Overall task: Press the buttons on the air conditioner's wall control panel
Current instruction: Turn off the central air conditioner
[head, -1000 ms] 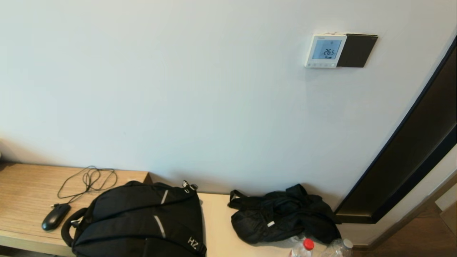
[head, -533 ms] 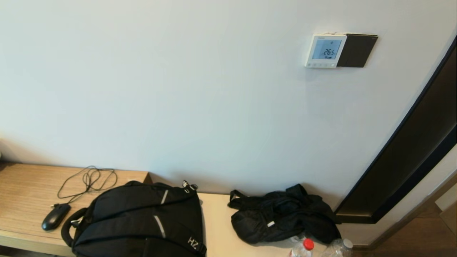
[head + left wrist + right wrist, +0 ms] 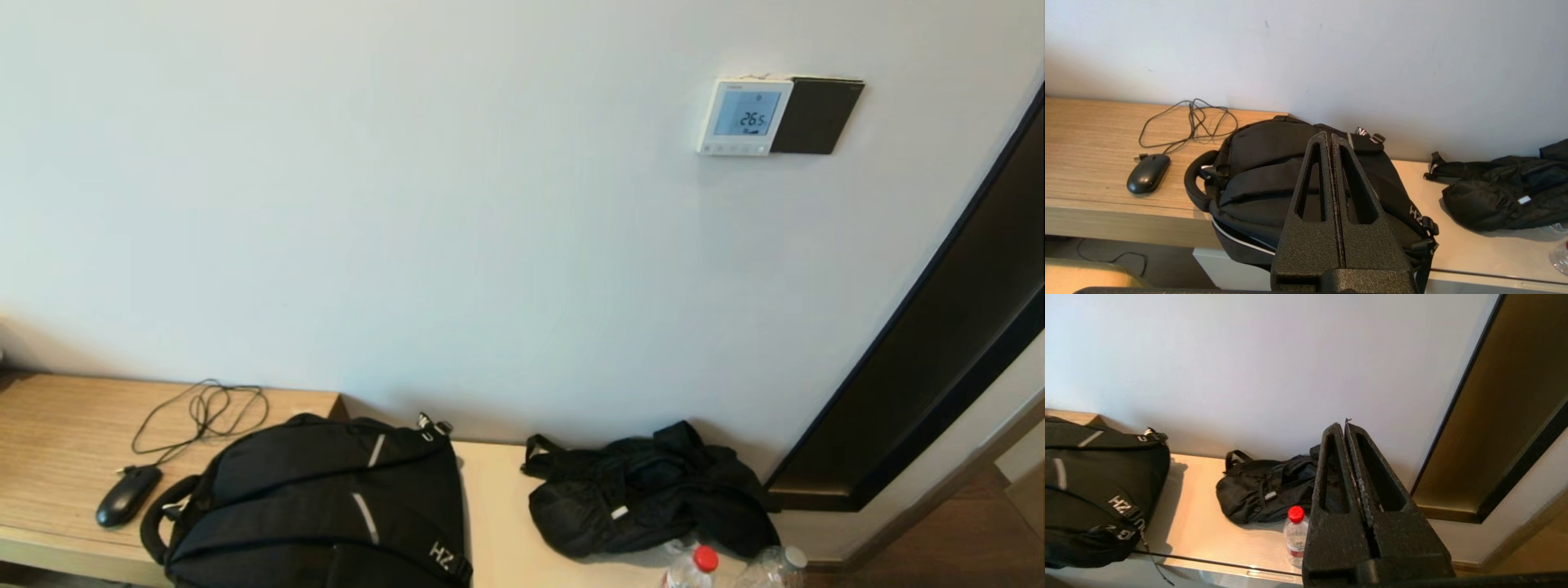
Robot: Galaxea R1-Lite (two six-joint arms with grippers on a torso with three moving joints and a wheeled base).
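The small square white plastic control panel hangs high on the pale wall, toward my right side. Its pale blue screen shows dark digits. Along its lower edge runs the row of tiny pale buttons; from my head camera they are too small to count with certainty. A plain dark brown square plate touches the panel on its right edge.

Neither of my arms appears in the head view. My left pincer hangs above the large black fabric backpack, with its two black fingers pressed together and nothing between them. My right pincer is also closed on nothing, low near the crumpled black fabric bag, and well apart from the panel.

On the light wooden desk lies a black computer mouse with its thin black cable in loose loops, just beside the backpack. A clear plastic bottle with a red cap stands near the crumpled bag. A dark brown frame runs slanted at the right side of the wall.
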